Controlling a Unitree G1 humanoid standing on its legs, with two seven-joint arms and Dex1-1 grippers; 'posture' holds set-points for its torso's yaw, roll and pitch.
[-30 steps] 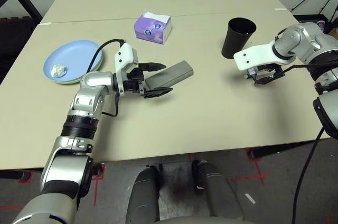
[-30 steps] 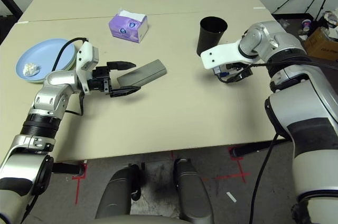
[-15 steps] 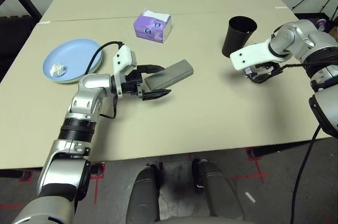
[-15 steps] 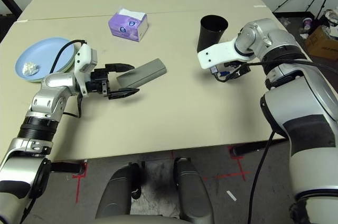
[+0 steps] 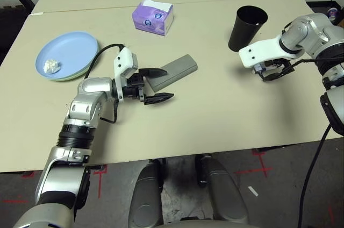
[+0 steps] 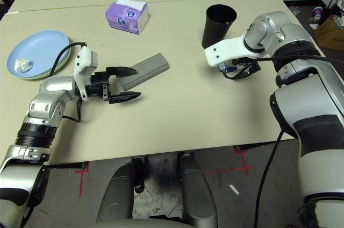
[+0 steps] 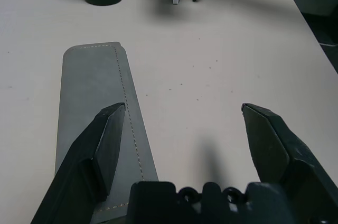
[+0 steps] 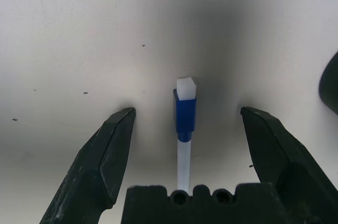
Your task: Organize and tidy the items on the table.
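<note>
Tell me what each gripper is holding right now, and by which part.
Nothing. The left gripper is open beside the glasses case; the right gripper is open above a pen.

The left arm rises from the lower left of the head view, its silver forearm angling up toward centre-left, wrist bent so the left claw (image 5: pixel 155 84) points sideways toward the frame's middle, its black fingers spread wide. The right arm enters from the right edge, and its right claw (image 5: pixel 270 73) points steeply down, fingers parted wide.
</note>
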